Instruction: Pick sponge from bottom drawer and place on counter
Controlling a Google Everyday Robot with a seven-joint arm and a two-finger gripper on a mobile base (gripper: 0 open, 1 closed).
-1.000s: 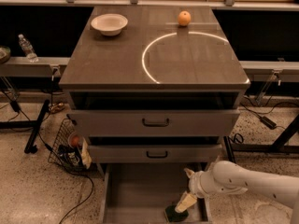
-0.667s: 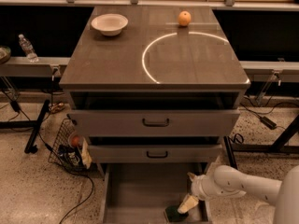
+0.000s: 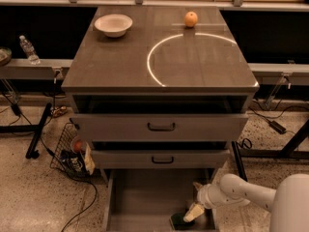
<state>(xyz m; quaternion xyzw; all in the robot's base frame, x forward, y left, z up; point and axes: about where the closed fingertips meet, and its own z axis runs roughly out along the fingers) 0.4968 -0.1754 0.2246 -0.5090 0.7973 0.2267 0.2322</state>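
Colour notes, cabinet: mostly greys, with one orange and one dark green.
You have a grey-brown counter (image 3: 111, 62) with a thin white arc (image 3: 147, 64) curving over its right half. A round orange fruit (image 3: 191, 19) shows near the back edge and a cream-white bowl (image 3: 113, 24) by the back left corner. Under the front edge, two grey drawer fronts (image 3: 116, 127) carry black handles (image 3: 161, 127). The bottom drawer (image 3: 145, 197) is plain grey. Below the front right corner, the white gripper (image 3: 191, 213), pale yellowish at its tip, sits at the dark green sponge (image 3: 177, 221).

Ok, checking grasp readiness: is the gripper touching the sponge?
Cannot tell. In the camera view the gripper, low in the bottom drawer, overlaps the sponge at its right edge; no contact or gap shows plainly.
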